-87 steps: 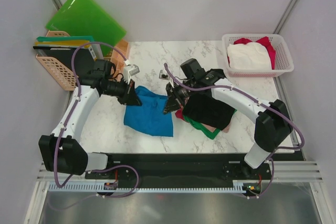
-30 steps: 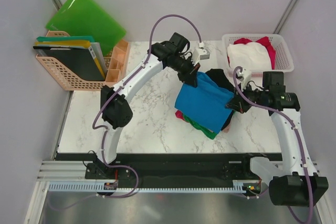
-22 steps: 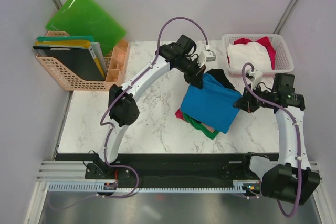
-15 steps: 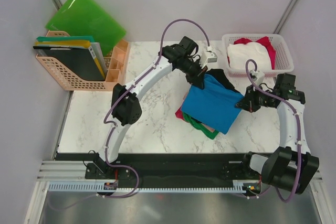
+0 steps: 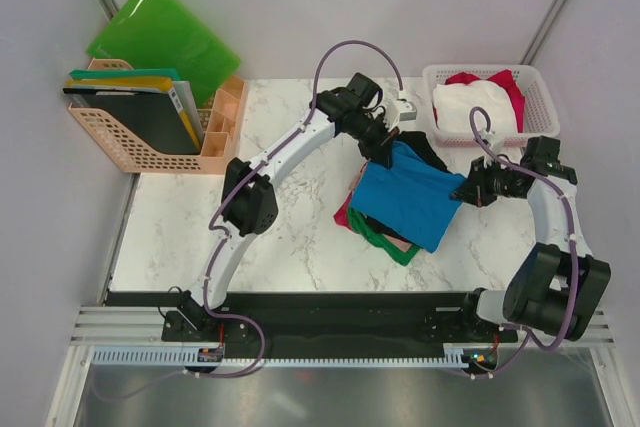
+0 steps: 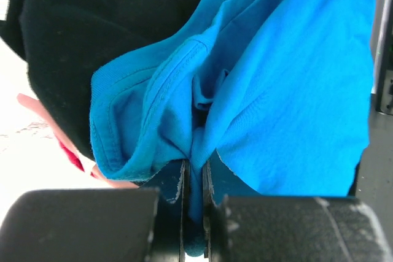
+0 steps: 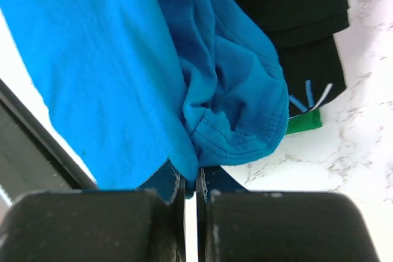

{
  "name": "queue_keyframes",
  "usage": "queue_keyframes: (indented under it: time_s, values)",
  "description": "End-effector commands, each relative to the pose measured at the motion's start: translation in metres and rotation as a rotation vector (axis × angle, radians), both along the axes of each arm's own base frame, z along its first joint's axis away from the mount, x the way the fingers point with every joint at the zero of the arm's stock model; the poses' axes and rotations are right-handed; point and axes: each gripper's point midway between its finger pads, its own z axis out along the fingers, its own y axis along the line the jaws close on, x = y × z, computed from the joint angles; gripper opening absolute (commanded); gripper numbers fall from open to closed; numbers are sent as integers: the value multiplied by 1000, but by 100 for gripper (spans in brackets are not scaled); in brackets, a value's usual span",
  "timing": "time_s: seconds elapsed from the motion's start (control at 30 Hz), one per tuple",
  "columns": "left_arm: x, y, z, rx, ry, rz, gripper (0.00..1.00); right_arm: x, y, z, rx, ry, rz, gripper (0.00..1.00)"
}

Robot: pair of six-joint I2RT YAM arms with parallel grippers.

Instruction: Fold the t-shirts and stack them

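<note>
Top external view: the blue t-shirt (image 5: 408, 202) now lies over the stack of folded shirts on the right half of the table (image 5: 284, 233), where a black t-shirt (image 5: 428, 151) shows at the far edge and a green t-shirt (image 5: 386, 241) and a red one (image 5: 344, 215) peep out on the near left. A few seconds ago it was held over the marble left of that stack; both arms have since carried it rightward and let it sink onto the pile. The left gripper (image 5: 383, 153) holds its far-left corner and the right gripper (image 5: 468, 193) its right corner. Far right, the basket (image 5: 535, 117) holds a white t-shirt (image 5: 470, 107).

Left wrist view: the left gripper (image 6: 193, 170) is clamped on a bunched blue hem, jaws nearly together with cloth between them. Black cloth lies beyond, and a pink edge (image 6: 27, 99) shows beneath it.

Right wrist view: the right gripper (image 7: 190, 182) is likewise pinched on a gathered blue corner, which hangs just beyond the black layer and a strip of green.

My judgement: placing is nearly done. Both corners are lumpy, so letting go cleanly and smoothing matters next, then fetching from the basket.
</note>
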Motion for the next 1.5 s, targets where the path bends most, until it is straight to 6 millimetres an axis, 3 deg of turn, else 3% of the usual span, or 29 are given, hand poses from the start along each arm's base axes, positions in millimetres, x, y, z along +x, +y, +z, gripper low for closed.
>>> queue_keyframes:
  time_s: [0.0,0.23,0.3,0.4,0.5,0.53,0.57,0.67,0.77,0.83,0.97,1.13,1.2,1.27,1.33,1.37,1.47]
  values:
    - [50,18,2,47,-151,115,2,14,-27,-17,-91,-23,-65,0]
    - [55,22,-22,99,-146,128,2,24,-39,-46,-141,-7,-95,1]
    - [56,24,-29,112,-140,131,2,25,-41,-52,-148,4,-101,4]
    - [56,24,-38,129,-139,128,2,29,-48,-61,-169,13,-128,17]
    - [59,29,-46,158,-152,132,4,31,-50,-68,-176,15,-135,49]
    - [61,30,-48,168,-158,136,5,30,-50,-69,-173,19,-137,70]
    - [62,33,-50,176,-164,136,11,30,-50,-69,-175,15,-139,81]
    - [63,36,-51,192,-179,139,29,30,-51,-68,-189,-1,-154,97]
    - [65,43,-53,224,-203,149,55,26,-53,-67,-208,-8,-164,98]
    - [64,49,-57,245,-210,153,63,23,-53,-66,-214,-9,-168,98]
    - [59,56,-43,241,-234,154,67,16,-51,-57,-228,-28,-171,98]
    - [55,65,3,205,-314,177,71,11,-46,-38,-220,-57,-178,98]
    - [52,69,16,196,-334,180,73,11,-43,-16,-208,-106,-182,98]
    - [46,73,41,168,-365,186,77,6,-36,3,-192,-143,-179,98]
    - [40,78,44,170,-364,188,78,5,-32,21,-174,-177,-181,98]
    - [38,80,55,158,-383,188,79,3,-30,29,-175,-195,-181,98]
    - [36,87,53,179,-399,190,82,1,-28,45,-179,-222,-175,98]
